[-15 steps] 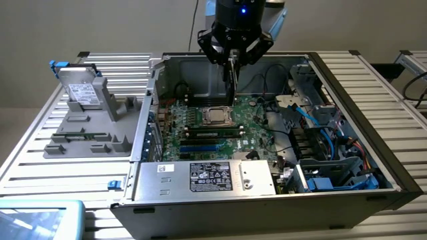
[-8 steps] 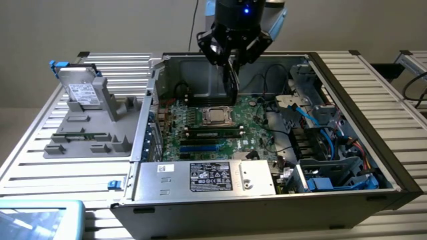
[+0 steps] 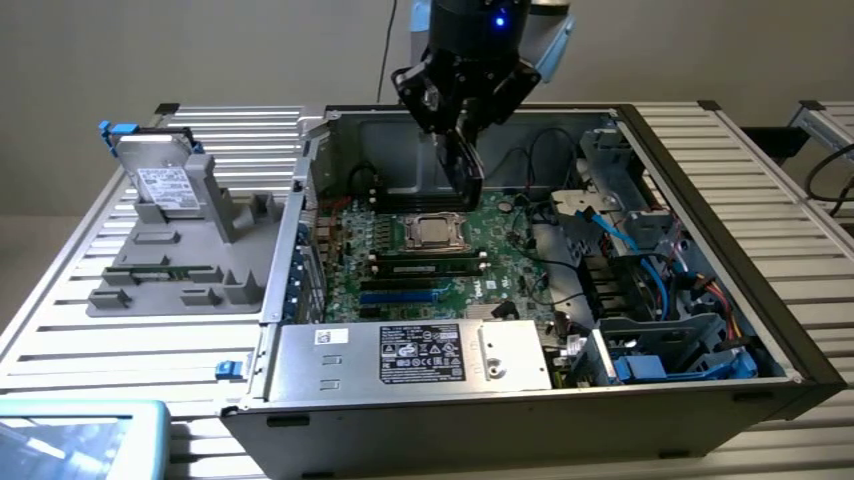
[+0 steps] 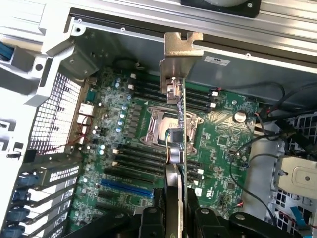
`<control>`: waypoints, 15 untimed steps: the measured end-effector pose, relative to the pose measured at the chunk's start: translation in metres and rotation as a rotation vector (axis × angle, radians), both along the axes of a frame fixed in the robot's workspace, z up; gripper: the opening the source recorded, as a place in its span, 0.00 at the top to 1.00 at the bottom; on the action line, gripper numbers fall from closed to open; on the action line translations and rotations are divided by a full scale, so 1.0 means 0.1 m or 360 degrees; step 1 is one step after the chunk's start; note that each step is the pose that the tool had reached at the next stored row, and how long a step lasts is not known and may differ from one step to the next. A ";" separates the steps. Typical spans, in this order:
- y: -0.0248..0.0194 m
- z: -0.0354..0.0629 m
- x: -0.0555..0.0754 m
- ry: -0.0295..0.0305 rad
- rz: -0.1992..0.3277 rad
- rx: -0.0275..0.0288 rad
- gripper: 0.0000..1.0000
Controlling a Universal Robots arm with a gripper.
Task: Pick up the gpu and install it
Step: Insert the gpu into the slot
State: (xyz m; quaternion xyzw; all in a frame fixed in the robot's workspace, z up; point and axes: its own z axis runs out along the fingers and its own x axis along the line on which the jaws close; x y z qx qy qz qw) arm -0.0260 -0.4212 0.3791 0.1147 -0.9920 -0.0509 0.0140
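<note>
Wrist view, listed near to far.

1. Gripper (image 4: 173,210): dark fingers clamped on the two flat faces of the gpu (image 4: 174,144).
2. Gpu: thin card seen edge-on, with a silver end bracket (image 4: 181,54) showing against the case wall. It is held over the motherboard (image 4: 124,124), in line with the processor socket (image 4: 161,126). No edge appears to be seated in a slot.
3. Motherboard: green, with a blue slot (image 4: 124,187) and rows of black slots.

Exterior view, same order.

4. Power supply box (image 3: 414,355), silver with a black label, at the near side of the open computer case (image 3: 694,140).
5. Gripper (image 3: 461,118) with the gpu (image 3: 461,165) hanging on edge below it, inside the case towards its far wall.
6. Grey tray (image 3: 174,285) on the desk (image 3: 787,220), at the exterior view's left, carrying a hard drive (image 3: 167,185).

Handling notes (judgement): light, stiff and flat, but fragile, with exposed parts and a contact edge that is easily damaged. Best held across the flat faces near the edge opposite the contacts, as here. A narrow grip may let the card twist when it is pressed home.
</note>
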 end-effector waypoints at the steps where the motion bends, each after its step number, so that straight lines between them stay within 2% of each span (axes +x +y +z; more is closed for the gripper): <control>1: 0.000 0.000 0.00 -0.00001 0.0028 0.00001 0.72; 10: 0.000 0.000 0.00 -0.00003 0.0289 0.00001 0.72; 15: 0.000 0.000 0.00 -0.00054 0.0434 -0.00004 0.72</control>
